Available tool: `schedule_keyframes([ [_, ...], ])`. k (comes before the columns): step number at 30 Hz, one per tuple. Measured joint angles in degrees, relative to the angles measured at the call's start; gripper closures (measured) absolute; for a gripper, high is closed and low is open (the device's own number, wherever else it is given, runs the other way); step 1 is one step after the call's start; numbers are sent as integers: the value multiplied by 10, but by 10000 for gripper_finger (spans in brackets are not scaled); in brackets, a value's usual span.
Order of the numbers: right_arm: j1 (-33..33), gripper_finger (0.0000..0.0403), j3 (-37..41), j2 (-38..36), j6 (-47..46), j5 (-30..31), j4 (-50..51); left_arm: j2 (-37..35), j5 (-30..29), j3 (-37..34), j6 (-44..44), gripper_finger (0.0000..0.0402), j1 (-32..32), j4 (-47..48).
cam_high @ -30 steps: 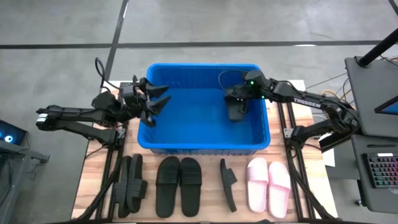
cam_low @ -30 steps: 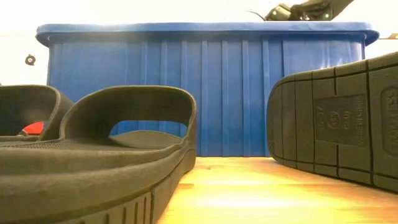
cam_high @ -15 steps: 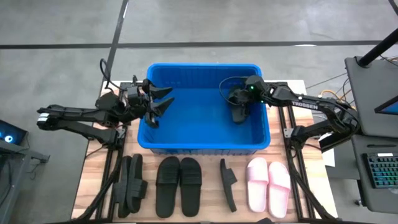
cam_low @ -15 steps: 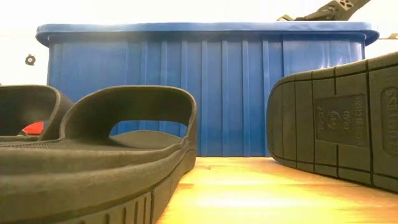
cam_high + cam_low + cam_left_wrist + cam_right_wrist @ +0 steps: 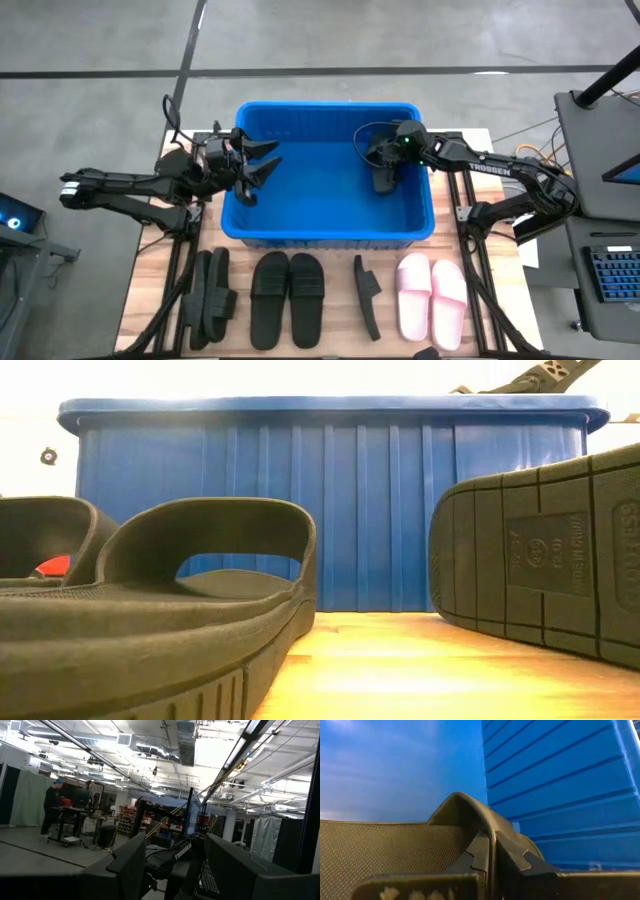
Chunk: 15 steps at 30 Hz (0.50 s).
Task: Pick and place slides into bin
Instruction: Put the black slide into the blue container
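Inside the bin (image 5: 300, 236), right gripper (image 5: 384, 172) clamping black slide (image 5: 395, 845) strap

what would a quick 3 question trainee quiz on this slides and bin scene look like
1. True or false: the right gripper is inside the bin, shut on a black slide.
2. Which slides lie nearest the table's right edge?
A. the pink pair
B. a black pair
C. a red pair
3. Fill in: the left gripper sits over the bin's left wall, open and ____.

Key:
1. True. The right wrist view shows the fingers clamping the slide's strap.
2. A
3. empty
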<state>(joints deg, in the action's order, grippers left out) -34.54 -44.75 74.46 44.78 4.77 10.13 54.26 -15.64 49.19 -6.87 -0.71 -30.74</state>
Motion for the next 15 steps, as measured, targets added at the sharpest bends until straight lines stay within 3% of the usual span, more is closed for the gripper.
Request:
schedule_keyframes([
  [4,0,368,0,0,-6,-1,3,0,-1,0,-2,212,0,0],
  [15,0,252,0,0,-4,2,39,0,-1,0,-2,212,0,0],
])
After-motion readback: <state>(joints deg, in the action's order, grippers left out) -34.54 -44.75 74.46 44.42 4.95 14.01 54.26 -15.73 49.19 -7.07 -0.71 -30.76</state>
